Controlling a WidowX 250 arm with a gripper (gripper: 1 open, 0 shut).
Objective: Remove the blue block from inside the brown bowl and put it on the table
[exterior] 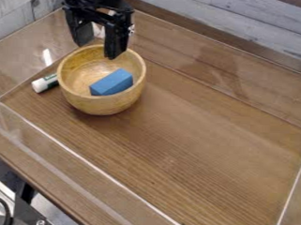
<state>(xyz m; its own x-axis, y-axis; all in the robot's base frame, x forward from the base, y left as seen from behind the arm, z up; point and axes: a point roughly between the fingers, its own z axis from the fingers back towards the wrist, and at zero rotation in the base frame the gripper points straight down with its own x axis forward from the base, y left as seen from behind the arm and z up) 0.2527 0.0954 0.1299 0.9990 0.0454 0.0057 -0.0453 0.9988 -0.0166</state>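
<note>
Black two-fingered claw (98,32) hung over the far rim of the brown bowl (69,93), pointing straight down with its jaws spread wide and nothing between them. In the single camera view, the blue block (111,83) lay below the claw and a little nearer the camera, resting on the bowl's honey-coloured floor, apart from both fingers. To the left of the claw and lower in the picture, a small white-and-green marker (44,82) lay on the table (202,135) just outside the bowl. The reach looked to be the step in hand, with no grasp made yet. Next, the claw probably had to shift over the block, descend inside the rim without striking it, and close across the block's narrow sides.
</note>
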